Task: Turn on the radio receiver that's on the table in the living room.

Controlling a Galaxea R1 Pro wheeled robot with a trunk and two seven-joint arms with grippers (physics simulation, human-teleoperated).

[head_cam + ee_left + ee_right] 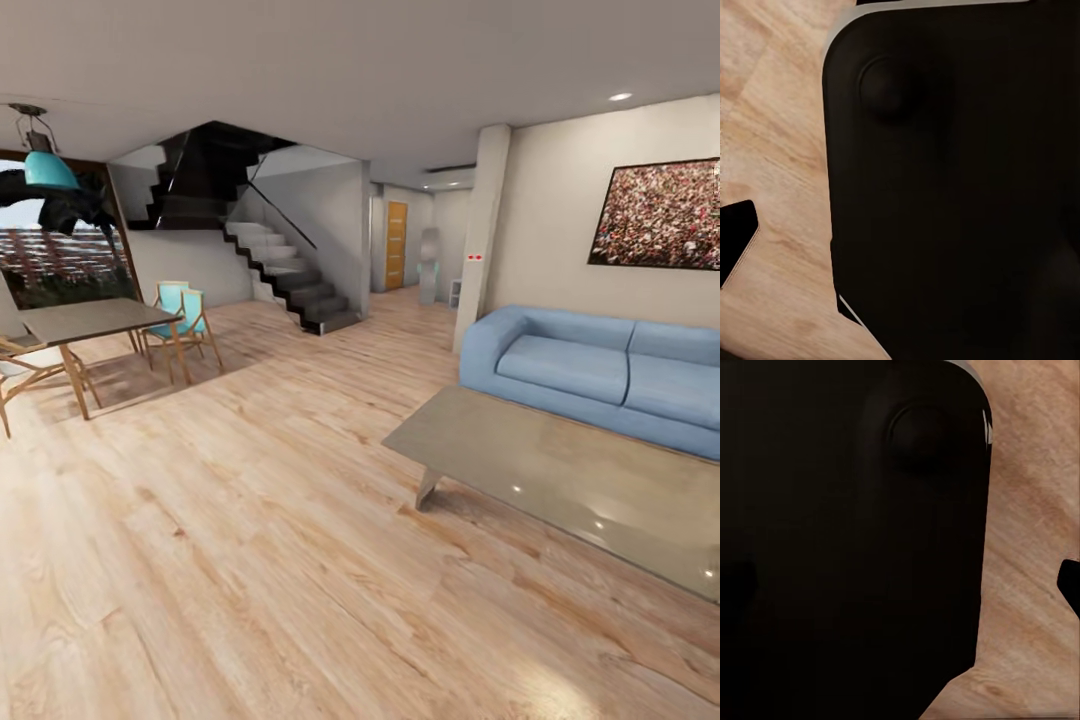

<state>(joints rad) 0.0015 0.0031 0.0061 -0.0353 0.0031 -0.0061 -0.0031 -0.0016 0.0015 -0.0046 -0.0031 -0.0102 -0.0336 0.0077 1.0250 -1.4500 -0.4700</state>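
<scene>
Bare wood floor [250,560] nearest, then the low glossy counter [560,470] at right before the blue sofa [600,370] — no radio on its visible near corner, robot likely in transit — wrist views mostly dark housing, fingers' state cannot tell.

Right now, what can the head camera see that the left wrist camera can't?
The head view has the room: the low glossy table, the blue sofa, a crowd photo, stairs and a dining table. The left wrist view has a big black rounded robot part up close. Both have the light wood floor.
</scene>
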